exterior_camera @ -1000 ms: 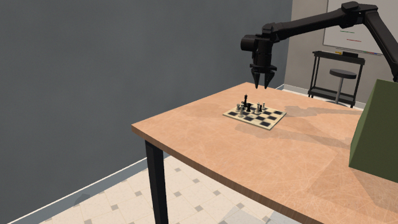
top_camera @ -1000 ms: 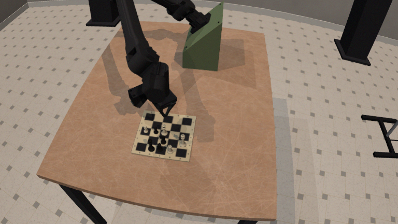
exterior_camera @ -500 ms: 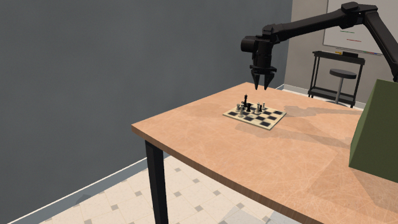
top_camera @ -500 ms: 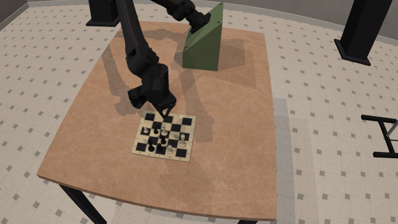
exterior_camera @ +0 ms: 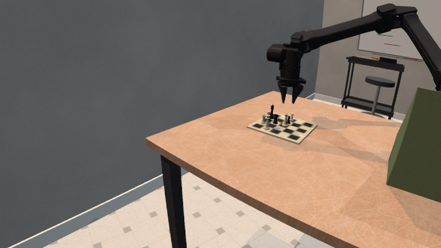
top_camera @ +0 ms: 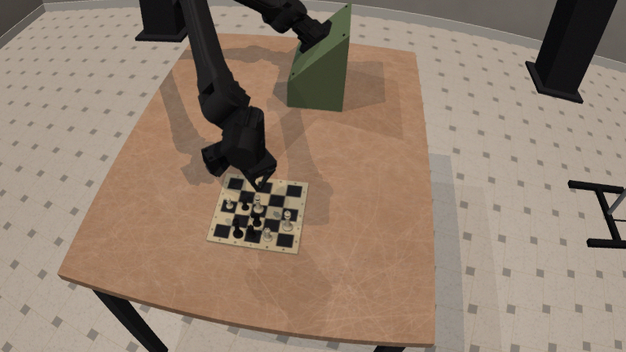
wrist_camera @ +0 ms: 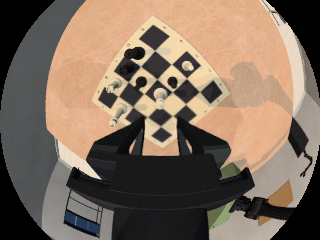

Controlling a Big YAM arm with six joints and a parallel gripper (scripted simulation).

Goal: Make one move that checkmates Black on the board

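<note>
A small chessboard (top_camera: pixel 286 240) (exterior_camera: pixel 294 136) (wrist_camera: pixel 210 91) lies on the wooden table (top_camera: pixel 359 218). On it stand several white pieces, among them a tall one (top_camera: pixel 257 203) near the middle, one (top_camera: pixel 287 220) to the right and a small one (top_camera: pixel 228 203) at the left. Several black pieces stand among them, such as one (top_camera: pixel 236 228) near the front left, and the black king (exterior_camera: pixel 272 110) is the tallest. My gripper (top_camera: pixel 258 187) (exterior_camera: pixel 287 101) (wrist_camera: pixel 160 121) hangs above the board's far edge, pointing down. Its fingers are partly apart with nothing between them.
A tall green wedge block (top_camera: pixel 318 69) (exterior_camera: pixel 416 147) stands at the back of the table, touching the arm's base. Black pillars (top_camera: pixel 572 29) stand on the floor beyond the table. A cart with a stool (exterior_camera: pixel 376 84) is by the far wall.
</note>
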